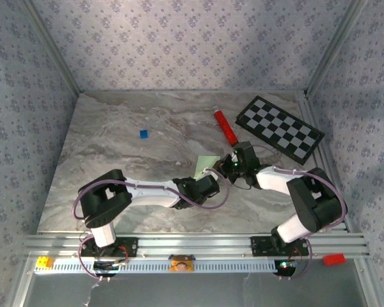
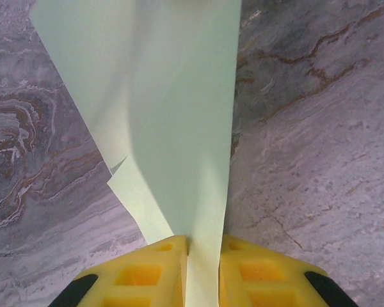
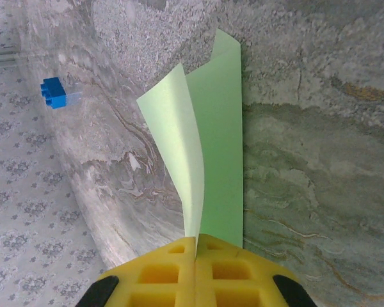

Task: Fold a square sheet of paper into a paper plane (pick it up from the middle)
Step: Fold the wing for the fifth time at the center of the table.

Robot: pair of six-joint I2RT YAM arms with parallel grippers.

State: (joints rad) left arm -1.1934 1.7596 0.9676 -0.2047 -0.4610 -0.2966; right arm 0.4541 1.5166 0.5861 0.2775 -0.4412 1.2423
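Observation:
The pale green sheet of paper (image 1: 207,163) hangs between both grippers just above the marble table, near its middle. In the left wrist view the paper (image 2: 173,115) is folded into overlapping layers that narrow down into my left gripper (image 2: 203,240), whose yellow fingers are part open around that narrow end. In the right wrist view the paper (image 3: 221,141) stands up as two curling leaves. My right gripper (image 3: 197,238) is shut tight on their lower edge. From above, the left gripper (image 1: 212,181) and right gripper (image 1: 228,165) nearly meet at the paper.
A red tube (image 1: 224,125) lies behind the grippers and a black-and-white checkerboard (image 1: 280,128) lies at the back right. A small blue brick (image 1: 143,133) sits at the back left, also seen as the blue brick (image 3: 54,93). Patterned walls enclose the table.

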